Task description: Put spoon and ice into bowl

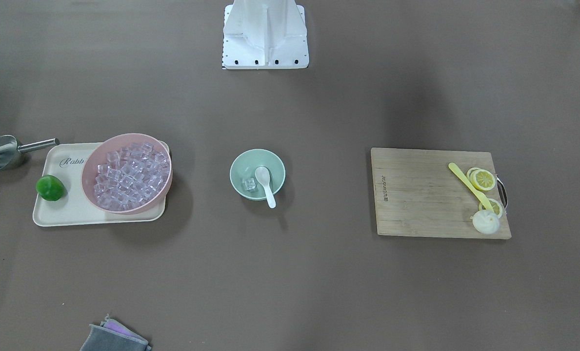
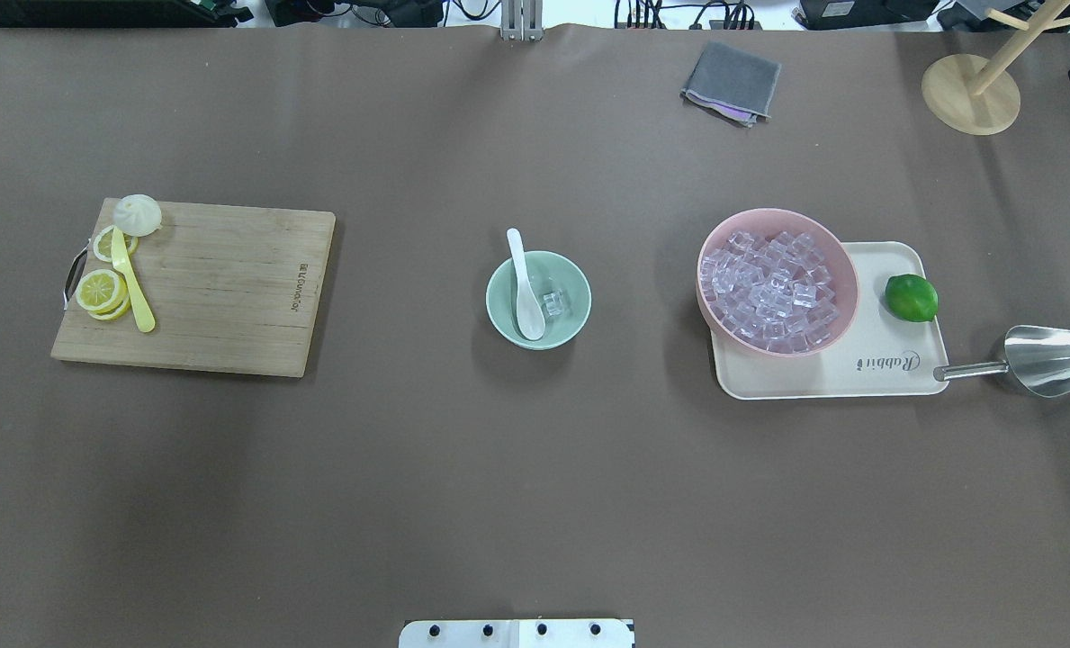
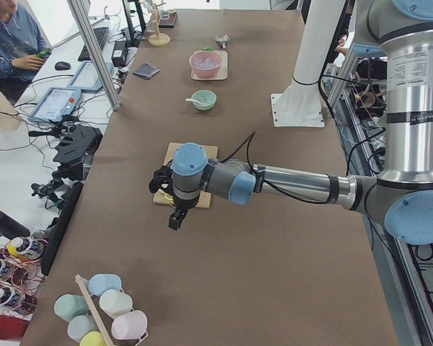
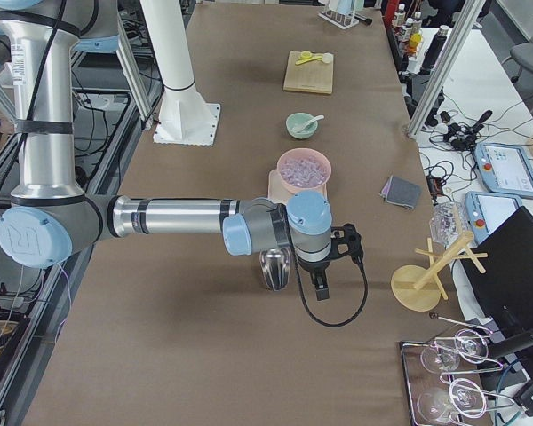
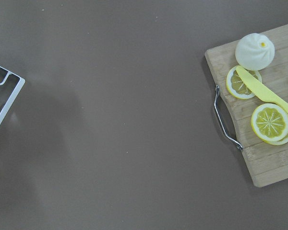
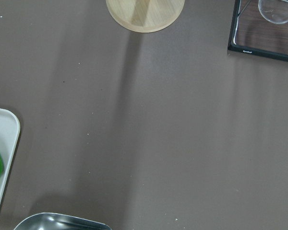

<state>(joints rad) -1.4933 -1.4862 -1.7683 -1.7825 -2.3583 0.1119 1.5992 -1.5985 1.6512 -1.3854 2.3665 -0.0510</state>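
The mint-green bowl stands at the table's middle; it also shows in the overhead view. The white spoon lies in it, scoop inside, handle over the rim. One clear ice cube sits in the bowl beside the scoop. Neither gripper shows in the front, overhead or wrist views. The left gripper hangs above the table beyond the cutting board's end. The right gripper hangs above the table near the steel scoop. I cannot tell whether either is open or shut.
A pink bowl full of ice cubes and a lime sit on a cream tray. A steel scoop lies beside it. A cutting board holds lemon slices, a yellow utensil and a bun. A grey cloth lies at the far edge.
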